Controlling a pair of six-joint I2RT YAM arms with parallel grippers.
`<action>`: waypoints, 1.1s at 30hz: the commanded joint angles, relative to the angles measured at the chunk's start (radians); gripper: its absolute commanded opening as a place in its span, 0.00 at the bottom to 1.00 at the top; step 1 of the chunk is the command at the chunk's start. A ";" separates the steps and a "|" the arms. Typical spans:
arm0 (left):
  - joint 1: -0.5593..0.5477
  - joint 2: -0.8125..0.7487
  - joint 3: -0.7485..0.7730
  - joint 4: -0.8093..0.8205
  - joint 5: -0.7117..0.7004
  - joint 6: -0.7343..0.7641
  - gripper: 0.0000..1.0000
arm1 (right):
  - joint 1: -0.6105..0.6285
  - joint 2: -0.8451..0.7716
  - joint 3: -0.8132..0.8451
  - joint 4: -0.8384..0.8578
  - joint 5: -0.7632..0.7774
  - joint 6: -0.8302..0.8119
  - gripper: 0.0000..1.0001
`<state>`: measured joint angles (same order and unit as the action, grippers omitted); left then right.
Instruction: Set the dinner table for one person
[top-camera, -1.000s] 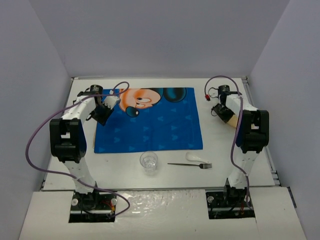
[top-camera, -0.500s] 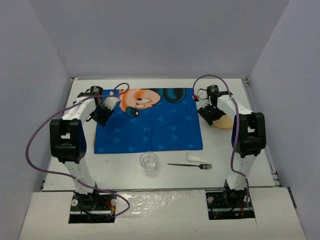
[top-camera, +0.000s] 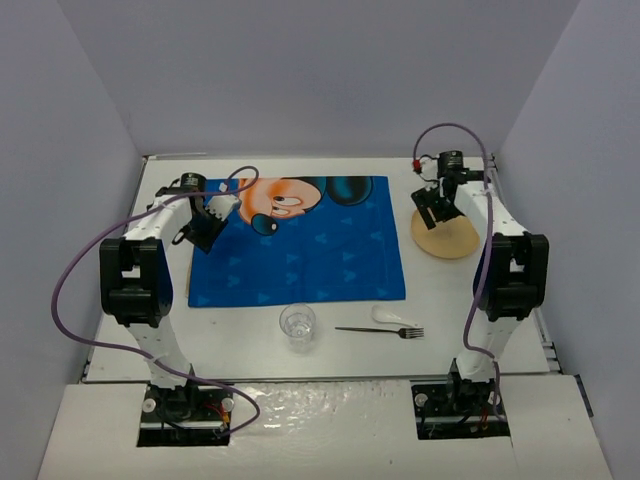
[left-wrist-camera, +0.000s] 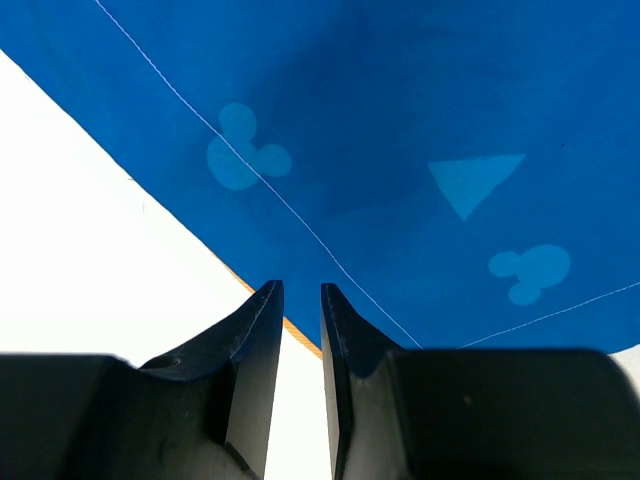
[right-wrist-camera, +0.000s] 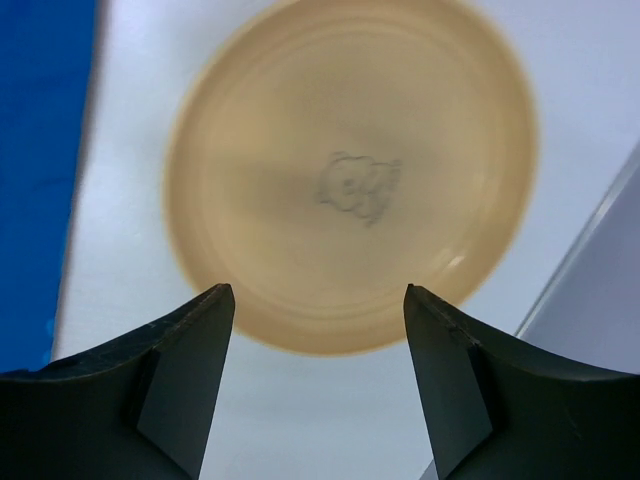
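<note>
Overhead, the dinner table (top-camera: 210, 345) is filling the floor of the walled cell, with the arm bases at its near edge. The blue placemat (top-camera: 310, 255) is lying at its centre. The left gripper (top-camera: 207, 224) is sitting at the mat's left edge, its fingertips too small to read from here. The right gripper (top-camera: 437, 203) is hanging over the far rim of a tan plate (top-camera: 450, 240), which is lying flat on the table just right of the mat. A clear glass (top-camera: 298, 326) is standing near the mat's front edge. Beside it, a fork (top-camera: 385, 330) and a white spoon (top-camera: 393, 316) are lying close together.

At the left wrist, the left gripper (left-wrist-camera: 299, 290) is holding its fingers drawn almost together, only a thin slit showing. Nothing is showing in the slit but white table (left-wrist-camera: 90, 250) and the blue placemat with an orange strip at its border. Both fingers are running out of the picture at the bottom.

At the right wrist, the right gripper (right-wrist-camera: 320, 298) is spread wide and holding nothing. The plate (right-wrist-camera: 350, 180) is lying blurred below it, a faint drawing at its centre too soft to name. The placemat (right-wrist-camera: 40, 150) is being cut off at the left.

Compared with half a second ago, the right arm is standing farther right and covering less of the plate. The left arm, glass, fork and spoon are staying put.
</note>
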<state>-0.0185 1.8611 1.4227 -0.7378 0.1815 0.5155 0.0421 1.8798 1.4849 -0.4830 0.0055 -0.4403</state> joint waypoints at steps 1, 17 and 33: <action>0.000 -0.087 -0.017 0.042 -0.001 -0.015 0.19 | -0.184 -0.047 0.072 0.096 0.012 0.125 0.65; 0.027 -0.134 -0.116 0.123 0.013 -0.032 0.19 | -0.312 0.140 0.119 0.144 -0.045 0.189 0.64; 0.066 -0.135 -0.087 0.187 -0.007 -0.091 0.35 | -0.315 0.243 0.134 0.134 -0.085 0.164 0.00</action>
<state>0.0380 1.7920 1.2953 -0.6047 0.1820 0.4602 -0.2718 2.1098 1.5883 -0.3507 -0.0456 -0.2627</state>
